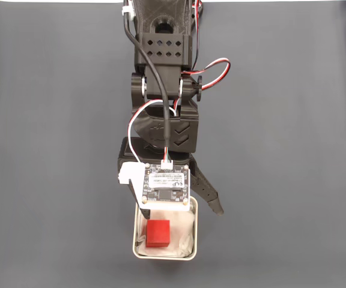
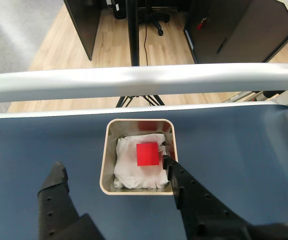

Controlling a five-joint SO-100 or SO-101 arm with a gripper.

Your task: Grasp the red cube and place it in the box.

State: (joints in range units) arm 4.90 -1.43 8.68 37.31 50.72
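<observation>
Red cube point(image 2: 147, 154) sits in the box point(image 2: 105, 170), on its white lining.
Gripper point(image 2: 113, 167) hangs spread wide and empty, one finger point(image 2: 176, 175) over the box's rim, the other well clear; wrist view shows a pale rail point(image 2: 144, 80) beyond the dark tabletop's point(image 1: 53, 150) edge, fixed view shows the arm's circuit board point(image 1: 167, 183) overhanging the box.
</observation>
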